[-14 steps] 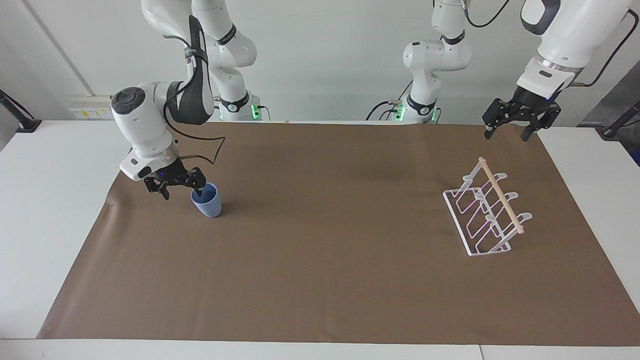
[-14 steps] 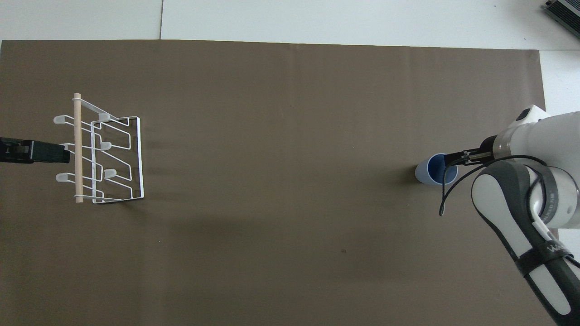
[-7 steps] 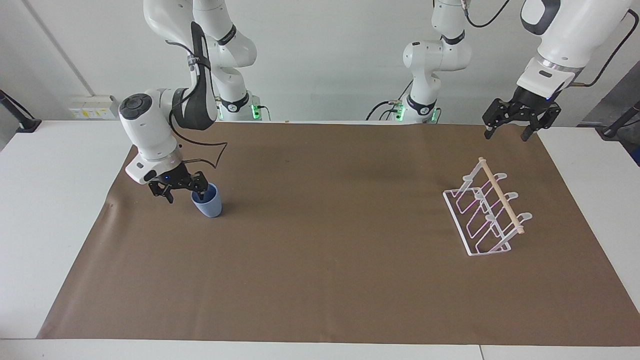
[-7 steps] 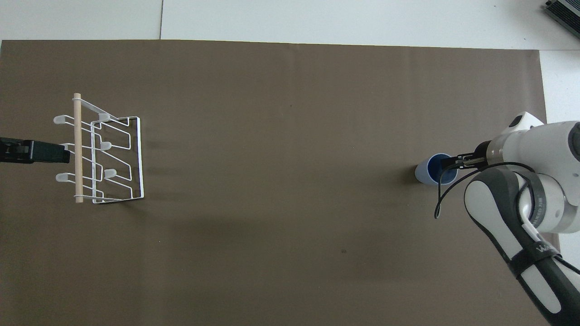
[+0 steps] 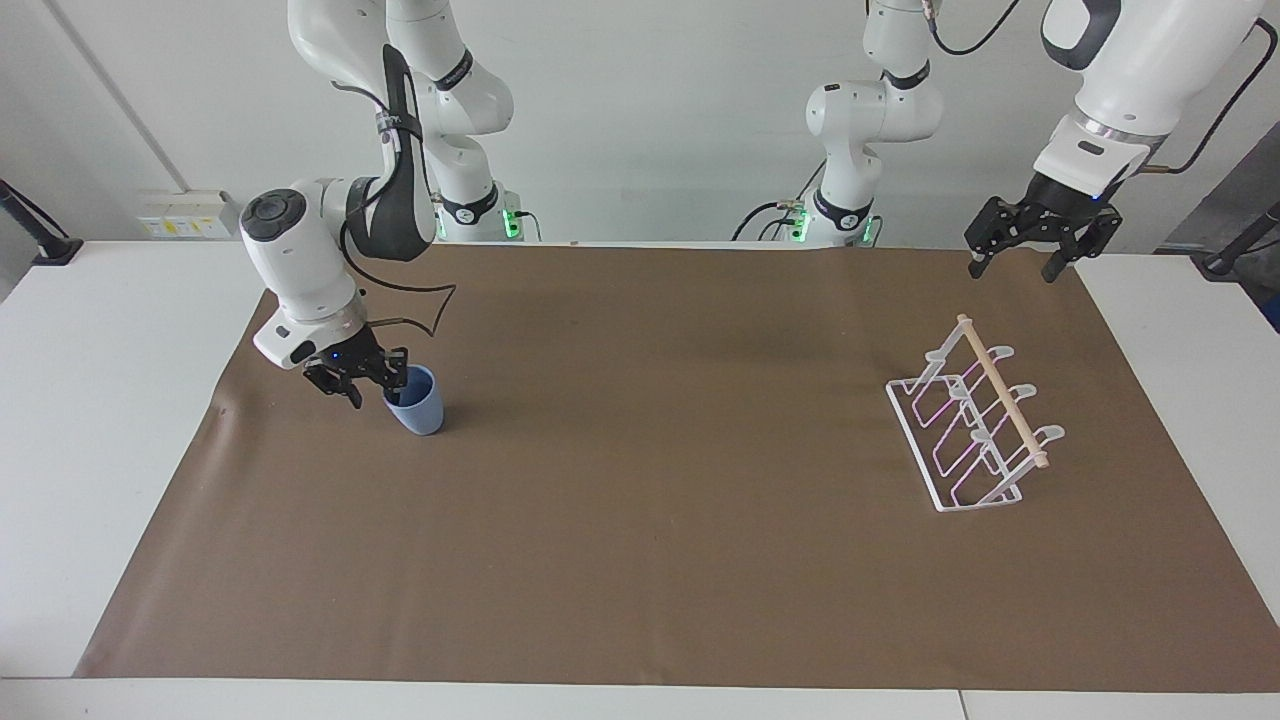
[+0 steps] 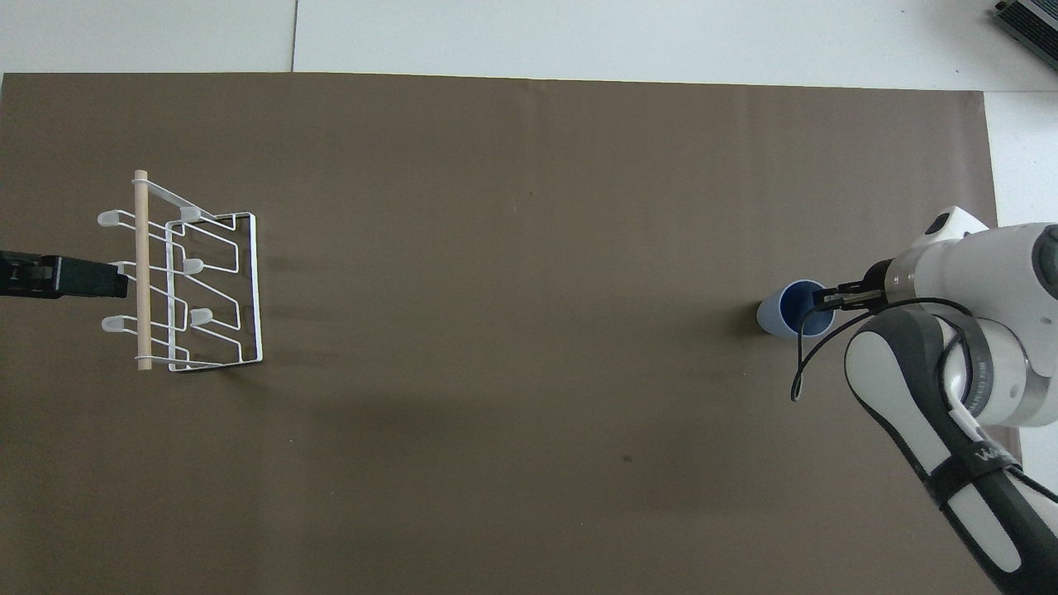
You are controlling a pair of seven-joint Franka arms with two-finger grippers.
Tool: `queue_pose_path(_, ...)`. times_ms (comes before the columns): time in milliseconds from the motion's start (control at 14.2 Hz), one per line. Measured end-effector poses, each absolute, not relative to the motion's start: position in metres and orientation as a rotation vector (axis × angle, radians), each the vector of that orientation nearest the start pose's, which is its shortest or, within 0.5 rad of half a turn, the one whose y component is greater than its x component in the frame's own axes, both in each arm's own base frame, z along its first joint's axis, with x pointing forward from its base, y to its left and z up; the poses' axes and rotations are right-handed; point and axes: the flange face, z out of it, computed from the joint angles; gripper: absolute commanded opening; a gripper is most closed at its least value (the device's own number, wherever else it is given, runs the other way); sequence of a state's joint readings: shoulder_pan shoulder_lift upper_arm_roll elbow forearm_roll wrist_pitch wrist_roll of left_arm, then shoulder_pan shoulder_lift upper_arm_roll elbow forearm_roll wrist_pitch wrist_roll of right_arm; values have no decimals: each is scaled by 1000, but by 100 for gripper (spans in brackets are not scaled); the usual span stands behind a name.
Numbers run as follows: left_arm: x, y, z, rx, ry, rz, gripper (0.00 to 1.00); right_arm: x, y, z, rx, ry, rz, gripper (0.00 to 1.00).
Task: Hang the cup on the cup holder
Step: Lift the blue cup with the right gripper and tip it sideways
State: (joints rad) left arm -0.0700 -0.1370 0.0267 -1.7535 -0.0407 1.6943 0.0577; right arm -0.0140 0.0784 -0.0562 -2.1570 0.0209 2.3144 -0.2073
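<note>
The light-blue cup (image 5: 418, 405) (image 6: 777, 318) stands upright on the brown mat at the right arm's end of the table. My right gripper (image 5: 372, 390) (image 6: 826, 296) is down at its rim, open but narrowed. One finger is inside the cup and the other outside the wall on the side toward the table's end. The white wire cup holder (image 5: 975, 420) (image 6: 194, 273), with pink-tinted prongs and a wooden dowel on top, stands at the left arm's end. My left gripper (image 5: 1012, 270) (image 6: 107, 279) waits open in the air over the mat's end edge beside the holder.
A brown mat (image 5: 650, 500) covers most of the white table (image 5: 100, 400). Only the cup and the holder stand on it, with a wide stretch of bare mat between them.
The right gripper's jaws have narrowed around the cup's rim, and its wrist has come down slightly. Cup, holder and left arm have not moved.
</note>
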Motion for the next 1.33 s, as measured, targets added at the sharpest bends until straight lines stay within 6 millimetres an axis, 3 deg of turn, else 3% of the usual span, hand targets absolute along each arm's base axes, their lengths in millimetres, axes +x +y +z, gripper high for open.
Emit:
queue_pose_path(492,521,-26,622,-3179,155,-124,100,559,-21,380,-3107,-211,-155,0)
queue_pose_path(913,521,-26,622,-3179,155,-124,100,584,-2,471,-2979,-146,-249,0)
queue_pose_path(1335,521,-26,622,-3181,144,-120,100,569,12,520,-2691,22,-277,0)
